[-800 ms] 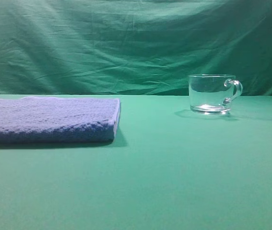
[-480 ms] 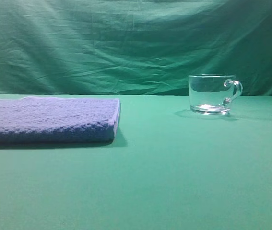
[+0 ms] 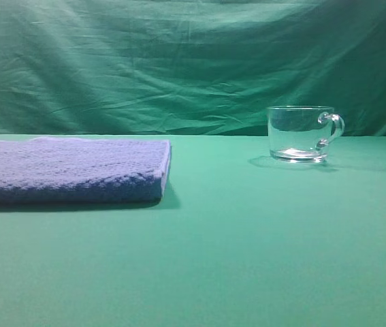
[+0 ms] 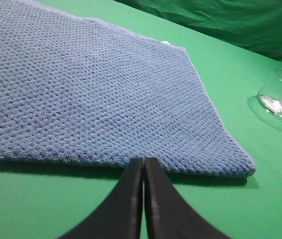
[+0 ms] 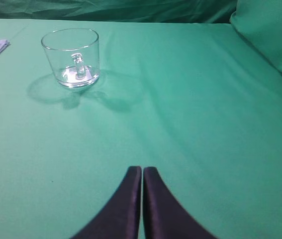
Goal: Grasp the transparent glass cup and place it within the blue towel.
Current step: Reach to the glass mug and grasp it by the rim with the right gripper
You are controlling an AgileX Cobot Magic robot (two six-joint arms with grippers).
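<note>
item one, transparent glass cup (image 3: 300, 133): stands upright on the green surface (image 3: 247, 259), at about two o'clock from the middle of the high view, its looped handle (image 3: 332, 129) at three o'clock on the body. from my right wrist it sits at eleven o'clock, well apart from my right pincer (image 5: 141, 172), handle facing me. empty, as far as i can tell. i judge it rigid, smooth and slick, with a thick base that gives it some weight, and breakable if knocked or dropped; best taken across the rim wall opposite or beside the handle, or around the body, with a firm squeeze. item two, blue towel (image 3: 70, 170): a folded nubby pad lying flat at nine o'clock in the high view, well apart from the cup; soft, yielding, likely to cushion the set-down but perhaps let a narrow base rock. item three, right pincer: pressed closed, tips touching, holding nothing. item four, left pincer (image 4: 143, 163): likewise closed and holding nothing, poised just at the towel's near edge. task status: no grasp made yet.
</note>
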